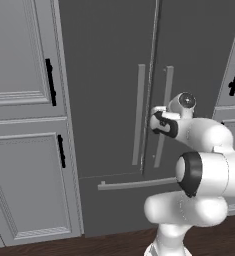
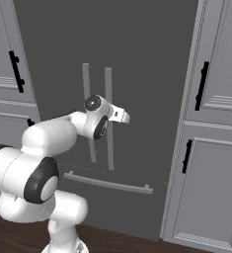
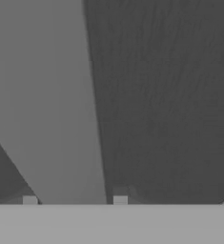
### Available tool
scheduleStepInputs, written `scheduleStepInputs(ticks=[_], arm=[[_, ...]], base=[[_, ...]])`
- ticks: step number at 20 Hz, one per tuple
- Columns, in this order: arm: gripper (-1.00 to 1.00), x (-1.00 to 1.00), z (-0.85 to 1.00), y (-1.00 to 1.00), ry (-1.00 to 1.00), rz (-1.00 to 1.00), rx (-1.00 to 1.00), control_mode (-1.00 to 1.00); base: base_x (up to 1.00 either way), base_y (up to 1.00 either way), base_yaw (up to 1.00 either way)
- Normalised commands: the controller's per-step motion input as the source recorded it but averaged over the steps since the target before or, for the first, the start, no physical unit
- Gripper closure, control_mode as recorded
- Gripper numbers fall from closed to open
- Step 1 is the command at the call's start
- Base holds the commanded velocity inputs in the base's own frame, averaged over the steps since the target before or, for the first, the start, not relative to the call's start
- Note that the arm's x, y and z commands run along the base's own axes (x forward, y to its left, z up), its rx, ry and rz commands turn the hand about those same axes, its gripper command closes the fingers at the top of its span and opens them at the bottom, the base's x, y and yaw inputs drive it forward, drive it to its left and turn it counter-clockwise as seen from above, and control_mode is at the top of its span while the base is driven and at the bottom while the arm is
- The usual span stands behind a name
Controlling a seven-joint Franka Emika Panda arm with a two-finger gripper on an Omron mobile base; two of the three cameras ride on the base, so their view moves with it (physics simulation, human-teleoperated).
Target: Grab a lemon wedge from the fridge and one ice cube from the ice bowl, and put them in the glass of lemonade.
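Tool (image 2: pixel 123 116) at fridge (image 1: pixel 109 60) handle (image 1: pixel 165 115) (right door slightly ajar).

Flat, even render lighting around me, no glare, barely any shadows; everything's soft and low-res, my hand cam blurriest.

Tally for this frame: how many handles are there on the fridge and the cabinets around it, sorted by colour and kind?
Light grey vertical door bars: 2
Light grey horizontal drawer bar: 1
Black cabinet handles: 4
Total: 7
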Motion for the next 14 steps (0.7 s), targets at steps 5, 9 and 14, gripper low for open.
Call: scheduleStepInputs(ticks=[5,9,14], arm=[[1.0,-0.93,0.02,-0.97,0.0,-0.11,0.12,-1.0],[1.0,-0.92,0.11,-0.91,0.02,-0.11,0.15,-1.0],[1.0,-0.92,0.14,-0.98,0.0,-0.16,0.18,-1.0]], base=[[0.0,0.0,0.0],[0.0,0.0,0.0],[0.0,0.0,0.0]])
